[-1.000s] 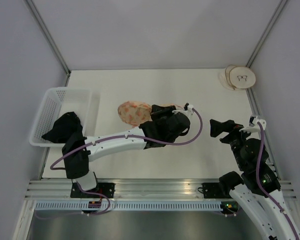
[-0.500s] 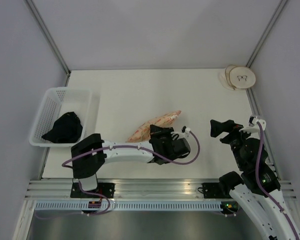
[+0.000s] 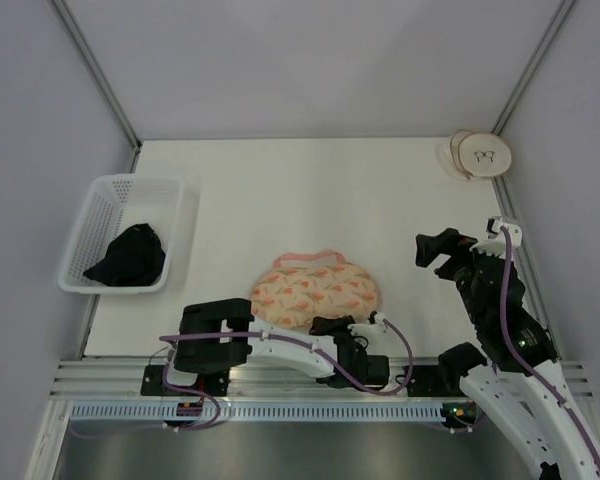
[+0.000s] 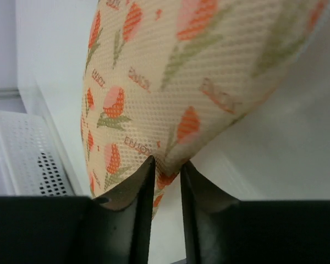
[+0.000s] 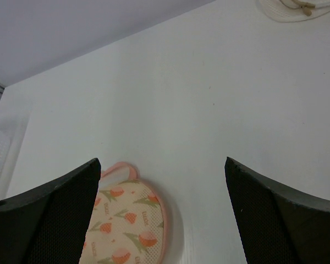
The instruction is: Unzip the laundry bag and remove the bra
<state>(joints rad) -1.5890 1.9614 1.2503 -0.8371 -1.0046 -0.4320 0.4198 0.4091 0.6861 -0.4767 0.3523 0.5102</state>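
Top external view: rounded peach-pink, flower-printed mesh laundry bag [image 3: 315, 290] lies flat on the white table [image 3: 280, 190], centre, close to the near edge. A pink trim loop [image 3: 310, 257] sits on its far side.

Left arm is folded low along the near edge, forearm running right. Left gripper [image 3: 328, 325] sits at the bag's near rim. Left wrist view: left gripper [image 4: 166, 164] pinched on a fold of the bag's mesh [image 4: 170, 82], fingers [image 4: 140, 209] almost touching.

Right arm is raised at the right side, well apart from the bag. Right gripper [image 3: 435, 248] points left and toward the far side. Right wrist view: fingers [image 5: 55, 214] spread wide, nothing between them; the bag's right end [image 5: 129, 225] shows below.

White plastic lattice basket [image 3: 100, 205] stands at the left edge and holds a black cloth [image 3: 128, 258]. Round whitish object [image 3: 480, 155] lies in the far right corner. Pale grey walls enclose three sides. A ribbed aluminium rail [image 3: 310, 378] carries both bases.
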